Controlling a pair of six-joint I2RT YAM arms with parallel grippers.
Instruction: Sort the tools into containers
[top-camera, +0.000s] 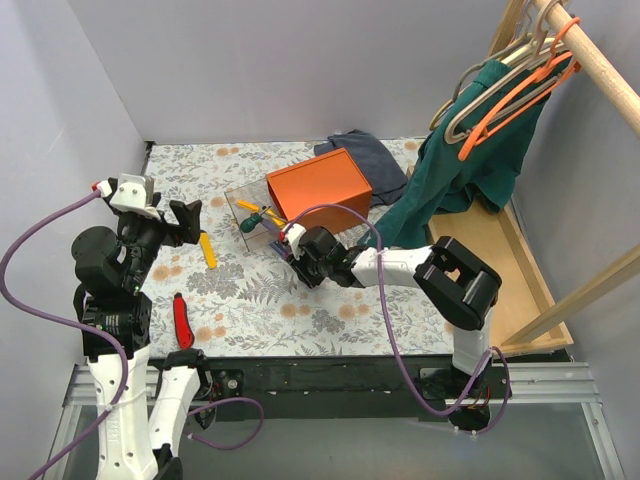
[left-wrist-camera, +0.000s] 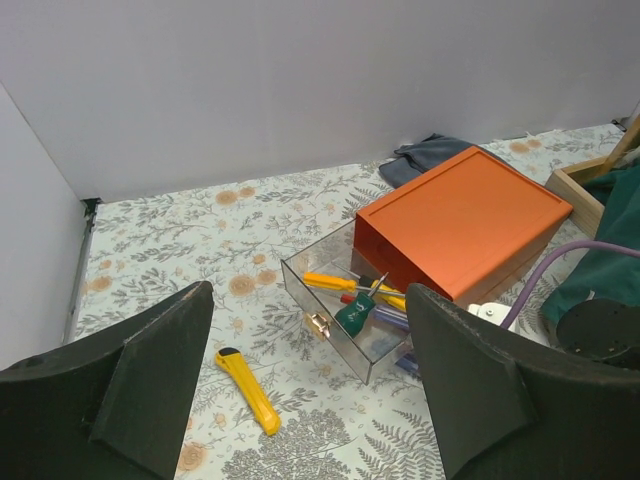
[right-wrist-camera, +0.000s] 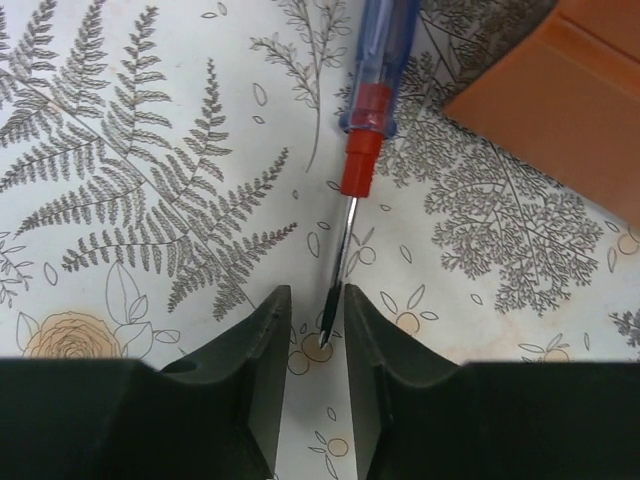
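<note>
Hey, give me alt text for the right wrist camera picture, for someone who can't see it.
The right gripper, its two dark fingers narrowly parted, straddles the thin metal tip of a screwdriver with a clear blue and red handle lying on a fern-and-flower printed tablecloth. A corner of the opaque orange box shows at upper right.

Bright, even light throughout, soft shadows (wrist views slightly blurred nearest the lens).
</note>
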